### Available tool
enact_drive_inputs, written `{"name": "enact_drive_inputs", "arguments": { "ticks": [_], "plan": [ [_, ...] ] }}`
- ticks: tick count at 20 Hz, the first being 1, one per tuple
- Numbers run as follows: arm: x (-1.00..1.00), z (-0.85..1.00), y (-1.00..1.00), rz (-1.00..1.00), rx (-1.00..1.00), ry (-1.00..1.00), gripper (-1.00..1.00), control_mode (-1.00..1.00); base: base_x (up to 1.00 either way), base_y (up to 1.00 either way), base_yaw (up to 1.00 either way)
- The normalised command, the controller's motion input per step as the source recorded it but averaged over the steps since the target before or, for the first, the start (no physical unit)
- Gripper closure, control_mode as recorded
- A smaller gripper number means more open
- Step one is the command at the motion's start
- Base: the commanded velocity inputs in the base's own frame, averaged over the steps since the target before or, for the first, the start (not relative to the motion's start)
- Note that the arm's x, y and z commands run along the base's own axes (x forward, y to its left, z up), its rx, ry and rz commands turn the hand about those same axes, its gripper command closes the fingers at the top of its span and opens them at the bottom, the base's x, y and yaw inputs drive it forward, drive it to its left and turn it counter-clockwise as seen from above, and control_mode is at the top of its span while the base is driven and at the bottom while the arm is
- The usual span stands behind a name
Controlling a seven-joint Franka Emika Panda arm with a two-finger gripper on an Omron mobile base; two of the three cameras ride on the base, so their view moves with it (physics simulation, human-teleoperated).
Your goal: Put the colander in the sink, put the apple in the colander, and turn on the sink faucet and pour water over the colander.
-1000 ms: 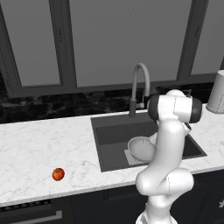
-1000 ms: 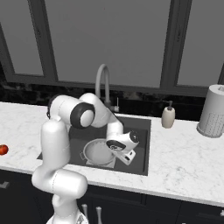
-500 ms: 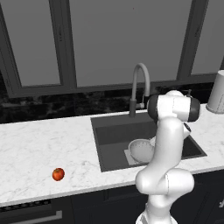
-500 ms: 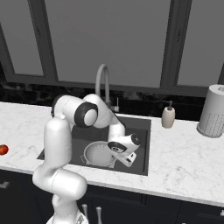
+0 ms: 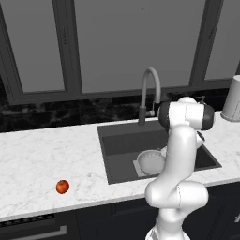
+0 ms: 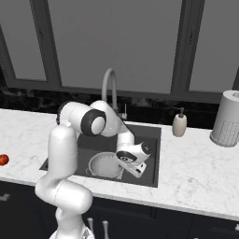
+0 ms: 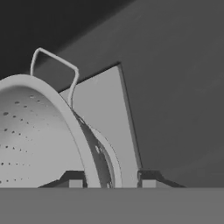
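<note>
Our end effector (image 7: pixel 109 183) straddles the colander (image 6: pixel 105 165) rim in the sink (image 6: pixel 149 140), fingers parted and no longer pinching. Lifting off crooked, we could snag and tip it. The apple (image 5: pixel 62 186) waits on the counter (image 5: pixel 42 159).

This is a home kitchen, rendered. A white marbled counter (image 5: pixel 42 159) runs over dark base cabinets (image 6: pixel 196 224), with a dark recessed sink (image 5: pixel 122 140) set into it and a tall gooseneck sink faucet (image 5: pixel 150 89) behind. A black marbled backsplash (image 5: pixel 56 115) sits under dark-framed glazed panels (image 5: pixel 117 42). A cream soap pump bottle (image 6: pixel 179 124) and a paper towel roll (image 6: pixel 226 119) stand near the basin.
</note>
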Motion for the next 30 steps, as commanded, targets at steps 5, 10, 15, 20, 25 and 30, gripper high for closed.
{"name": "enact_drive_inputs", "arguments": {
  "ticks": [5,10,15,20,25,30],
  "plan": [
    [-0.07,0.12,0.09,0.00,0.00,-0.07,-1.00,-1.00,0.00,0.00,0.00],
    [-0.01,0.50,0.02,0.00,0.00,-0.16,-1.00,-1.00,0.00,0.00,0.00],
    [-0.06,0.80,0.00,0.01,0.00,-0.18,-1.00,-1.00,0.00,0.00,0.00],
    [-0.02,1.00,0.10,0.06,-0.05,-0.18,-1.00,-1.00,0.00,0.00,0.00],
    [-0.01,1.00,0.16,0.09,-0.10,-0.14,-1.00,-1.00,0.00,0.00,0.00],
    [-0.47,0.96,0.02,0.03,-0.11,-0.08,-1.00,-1.00,0.00,0.00,0.00]
  ]
}}
